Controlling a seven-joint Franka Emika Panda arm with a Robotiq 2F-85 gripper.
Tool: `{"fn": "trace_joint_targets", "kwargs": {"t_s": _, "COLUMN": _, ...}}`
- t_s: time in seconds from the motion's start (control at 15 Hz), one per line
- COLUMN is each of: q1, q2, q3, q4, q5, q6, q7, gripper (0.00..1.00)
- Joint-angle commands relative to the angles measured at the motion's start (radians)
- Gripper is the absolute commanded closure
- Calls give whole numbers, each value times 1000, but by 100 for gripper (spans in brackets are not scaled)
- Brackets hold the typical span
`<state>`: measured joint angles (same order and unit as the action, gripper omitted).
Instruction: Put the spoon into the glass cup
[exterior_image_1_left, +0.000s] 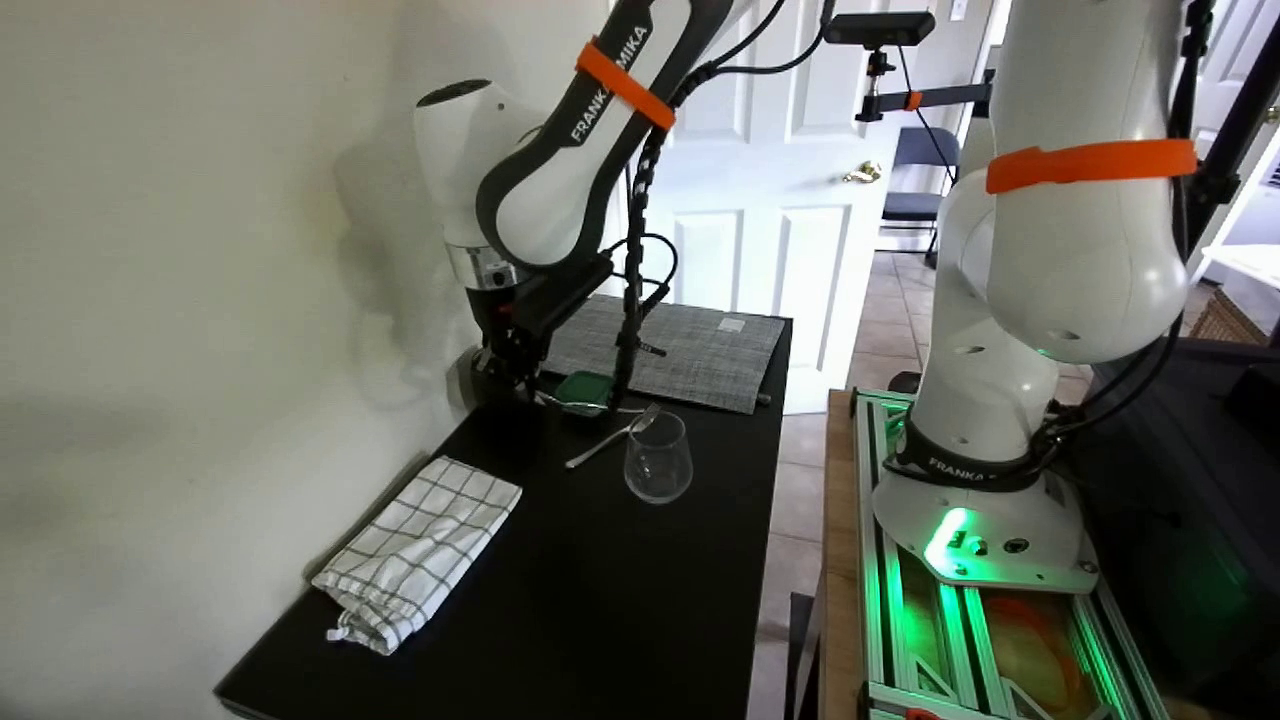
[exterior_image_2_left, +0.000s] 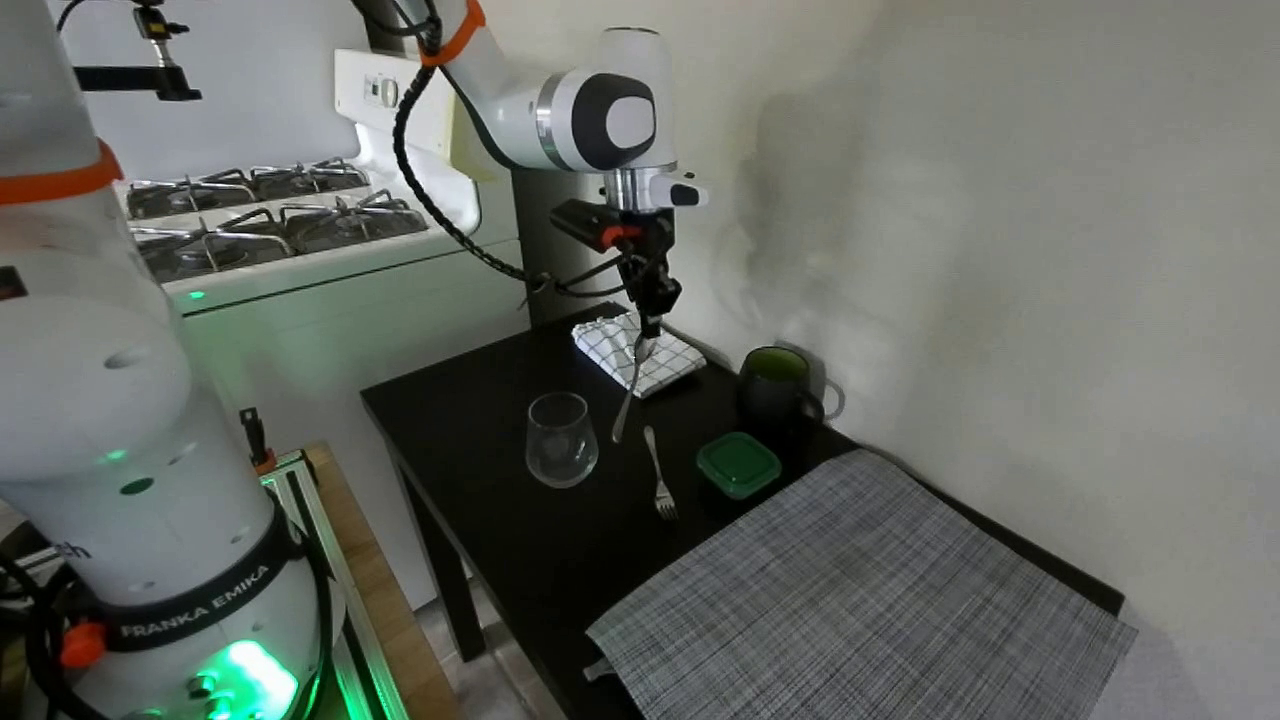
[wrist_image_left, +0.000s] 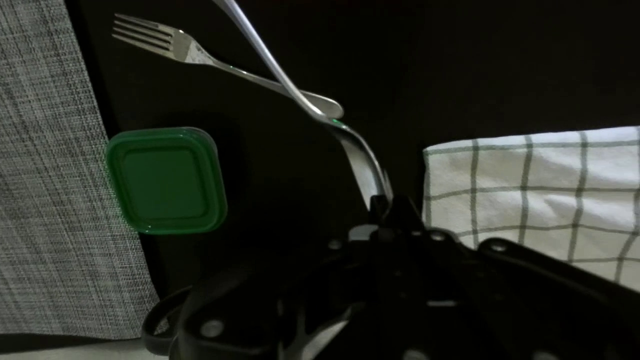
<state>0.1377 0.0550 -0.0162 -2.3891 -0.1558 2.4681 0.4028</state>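
Note:
The spoon (exterior_image_2_left: 629, 402) is a slim silvery-grey metal spoon. My gripper (exterior_image_2_left: 650, 326) is shut on it at the bowl end, and the handle slants down from the fingers. In the wrist view the spoon (wrist_image_left: 280, 75) runs from the fingertips (wrist_image_left: 389, 206) to the top edge, with its bowl tip hidden between the fingers. In an exterior view the spoon (exterior_image_1_left: 560, 402) is a thin bright line beside the green box. The clear glass cup (exterior_image_2_left: 561, 440) stands upright on the black table, apart from the spoon; it also shows in an exterior view (exterior_image_1_left: 658, 468). It is out of the wrist view.
A fork (exterior_image_2_left: 660, 485) lies on the table near the glass. A green-lidded box (exterior_image_2_left: 738, 464) and a dark mug (exterior_image_2_left: 772, 400) stand toward the wall. A checked cloth (exterior_image_2_left: 672, 368) lies below the gripper. A grey placemat (exterior_image_2_left: 880, 600) covers one table end.

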Motion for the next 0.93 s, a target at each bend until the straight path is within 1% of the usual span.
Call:
{"fn": "trace_joint_targets", "kwargs": {"t_s": 0.0, "q1": -34, "q2": -139, "q3": 33, "q4": -116, "q5": 148, "q6": 25, "q7": -119, "gripper": 99}}
{"fn": "trace_joint_targets", "kwargs": {"t_s": 0.13, "q1": -36, "q2": -191, "q3": 36, "q4": -147, "q5": 218, "q6": 17, "q7": -165, "gripper": 99}}
{"fn": "trace_joint_targets", "kwargs": {"t_s": 0.27, "q1": -40, "q2": -239, "q3": 35, "q4": -172, "q5": 258, "q6": 23, "q7": -190, "gripper": 99}}
{"fn": "trace_joint_targets", "kwargs": {"t_s": 0.6, "q1": -55, "q2": -328, "q3": 30, "q4": -195, "q5": 287, "q6": 22, "q7": -208, "gripper": 99}}
{"fn": "trace_joint_targets", "kwargs": {"t_s": 0.87, "q1": -41, "q2": -378, "q3": 22, "q4": -232, "q5": 343, "q6": 7, "q7": -272, "gripper": 99}}
